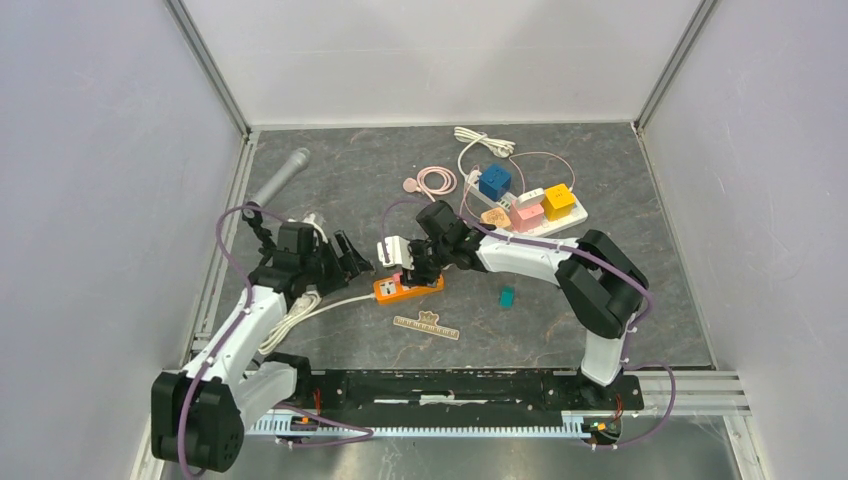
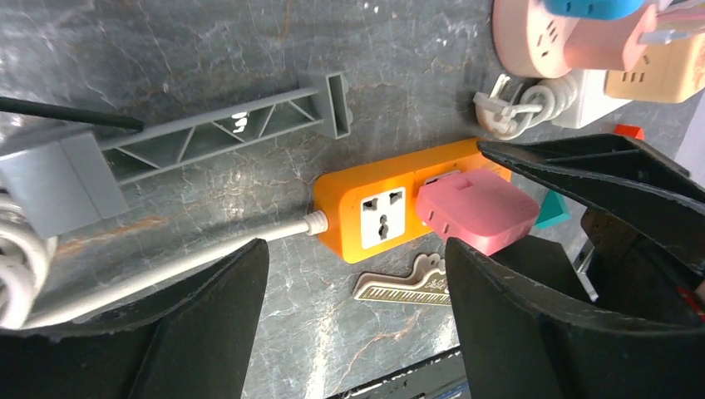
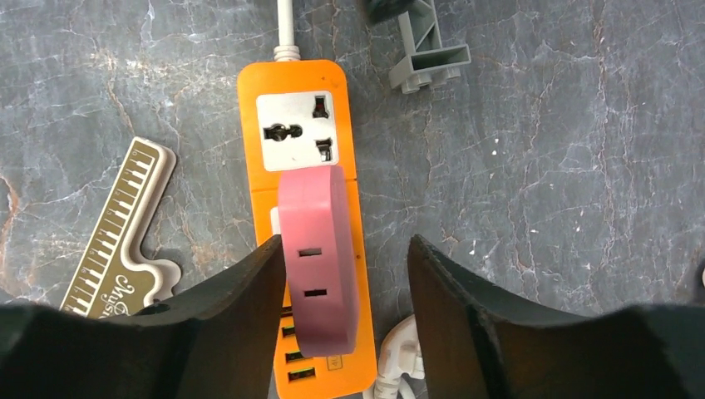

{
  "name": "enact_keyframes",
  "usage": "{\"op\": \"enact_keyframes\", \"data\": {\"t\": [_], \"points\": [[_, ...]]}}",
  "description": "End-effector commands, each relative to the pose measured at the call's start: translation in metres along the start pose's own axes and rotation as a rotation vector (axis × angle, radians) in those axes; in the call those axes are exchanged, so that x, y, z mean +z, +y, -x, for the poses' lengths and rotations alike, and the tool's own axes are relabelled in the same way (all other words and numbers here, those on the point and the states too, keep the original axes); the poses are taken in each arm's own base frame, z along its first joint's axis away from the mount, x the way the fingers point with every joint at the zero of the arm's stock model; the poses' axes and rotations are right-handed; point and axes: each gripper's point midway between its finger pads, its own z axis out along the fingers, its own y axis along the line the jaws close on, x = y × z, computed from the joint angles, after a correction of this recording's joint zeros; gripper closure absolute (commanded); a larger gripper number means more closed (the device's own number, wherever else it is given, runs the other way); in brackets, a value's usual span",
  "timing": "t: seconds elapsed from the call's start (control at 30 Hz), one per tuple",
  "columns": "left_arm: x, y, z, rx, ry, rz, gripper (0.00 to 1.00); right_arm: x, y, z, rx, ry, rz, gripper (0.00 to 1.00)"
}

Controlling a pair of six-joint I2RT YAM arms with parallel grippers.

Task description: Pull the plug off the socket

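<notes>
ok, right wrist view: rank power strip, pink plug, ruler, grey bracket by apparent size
1. orange power strip
2. pink plug, ruler: alike, plug nearer camera, unranked
3. grey bracket, partly cut off

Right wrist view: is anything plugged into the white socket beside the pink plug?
No, the white socket next to the pink plug shows bare holes with nothing inserted.

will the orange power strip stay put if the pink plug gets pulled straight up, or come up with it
Probably comes up too: the orange power strip looks small, light and plastic, lying loose on the smooth table. Its white cord looks limp, so it likely anchors little. The pink plug sits tall, so pulling may tip the strip.
</notes>
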Motion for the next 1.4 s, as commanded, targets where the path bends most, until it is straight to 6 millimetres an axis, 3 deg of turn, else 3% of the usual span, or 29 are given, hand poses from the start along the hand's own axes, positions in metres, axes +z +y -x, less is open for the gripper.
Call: {"op": "enact_keyframes", "data": {"t": [0.0, 0.27, 0.43, 0.73, 1.0, 1.37], "points": [[0.014, -0.006, -0.007, -0.062, -0.002, -0.002, 0.17, 0.001, -0.007, 0.015, -0.015, -0.035, -0.002, 0.44], [0.028, -0.008, -0.026, 0.001, -0.023, 0.041, 0.26, 0.001, -0.006, 0.016, -0.024, -0.044, 0.002, 0.79], [0.031, -0.003, -0.032, 0.025, -0.054, 0.067, 0.28, 0.000, -0.005, 0.015, -0.026, -0.044, -0.003, 0.88], [0.031, 0.000, -0.029, 0.078, -0.146, 0.065, 0.34, -0.002, -0.005, 0.021, -0.019, -0.083, -0.033, 1.00], [0.043, -0.004, -0.040, 0.162, -0.123, 0.061, 0.42, -0.009, -0.001, 0.029, 0.001, -0.115, -0.036, 1.00], [0.056, 0.024, -0.061, 0.179, -0.077, 0.171, 0.50, -0.015, -0.001, 0.040, 0.069, -0.156, -0.057, 1.00]]}}
